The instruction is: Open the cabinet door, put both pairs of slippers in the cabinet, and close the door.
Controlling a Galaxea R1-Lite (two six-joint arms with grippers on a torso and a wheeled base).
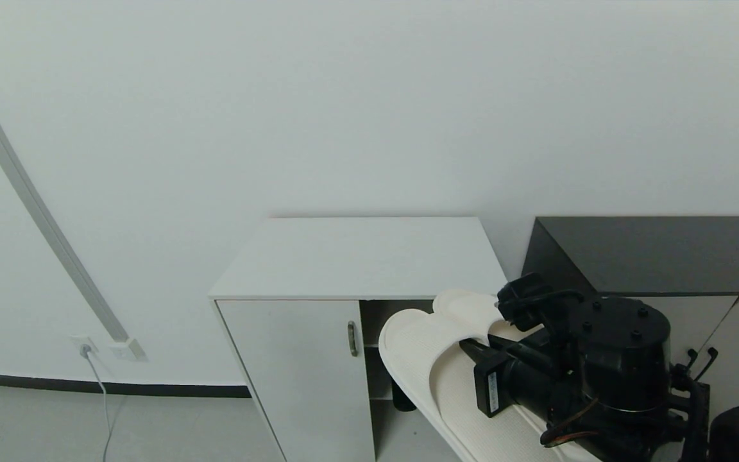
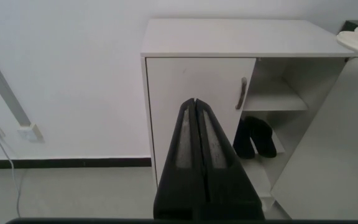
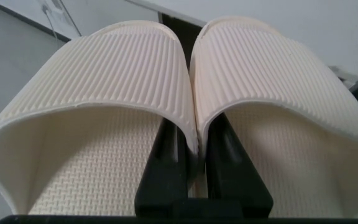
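Note:
The white cabinet [image 1: 356,256] stands against the wall with its left door [image 1: 292,366] shut and its right side open. A pair of cream slippers [image 1: 421,346] hangs before the opening, toes toward the cabinet. My right gripper [image 3: 194,146] is shut on the cream slippers [image 3: 135,68], pinching their two inner walls together. In the left wrist view a pair of black slippers [image 2: 257,138] lies on a lower shelf inside the cabinet [image 2: 229,37], and the open right door [image 2: 334,143] swings out toward me. My left gripper [image 2: 194,106] is shut and holds nothing, well back from the shut door.
A dark-topped cabinet [image 1: 658,250] adjoins on the right. A wall socket with a cable [image 1: 84,346] and a slanted conduit [image 1: 36,205] are on the wall to the left. Bare floor [image 1: 151,430] lies left of the cabinet.

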